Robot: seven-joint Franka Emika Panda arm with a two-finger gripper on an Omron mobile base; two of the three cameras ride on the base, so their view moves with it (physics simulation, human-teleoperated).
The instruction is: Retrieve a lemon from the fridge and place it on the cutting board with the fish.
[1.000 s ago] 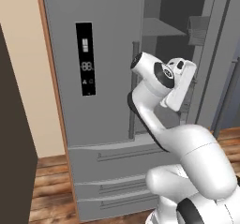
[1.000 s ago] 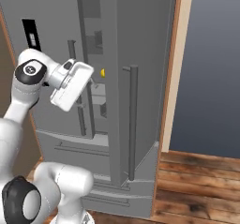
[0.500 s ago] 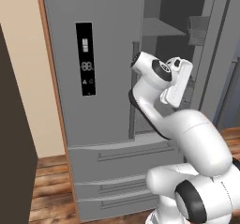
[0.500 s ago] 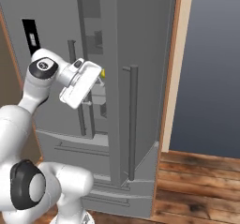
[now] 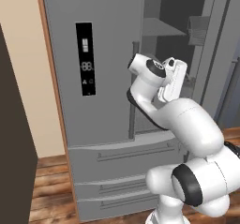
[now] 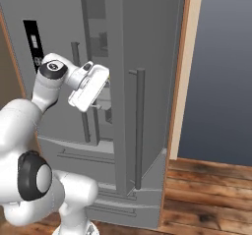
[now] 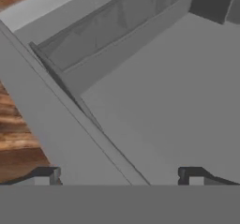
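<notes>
The grey fridge point(image 5: 108, 54) stands straight ahead with its right door point(image 6: 147, 42) swung open. My gripper point(image 6: 92, 87) is raised at the mouth of the opening, pointing at the inner side of that door, and its white hand point(image 5: 171, 79) shows in the left base view. In the hand view the gripper point(image 7: 117, 176) is open, its dark fingertips point(image 7: 44, 174) wide apart with nothing between them, facing the grey inner side of the open right door. The lemon is hidden. The cutting board and the fish are out of view.
A black display panel point(image 5: 86, 59) sits on the shut left door. Long bar handles point(image 6: 139, 126) run down the doors, with drawers point(image 5: 126, 157) below. Door bins point(image 5: 197, 28) hang inside. A wood-trimmed wall point(image 6: 184, 72) flanks the right and the floor point(image 6: 206, 194) is wooden.
The hand has pushed a little further towards the fridge opening, and the arm behind it has risen. A yellow spot seen inside the fridge earlier is now covered by the hand.
</notes>
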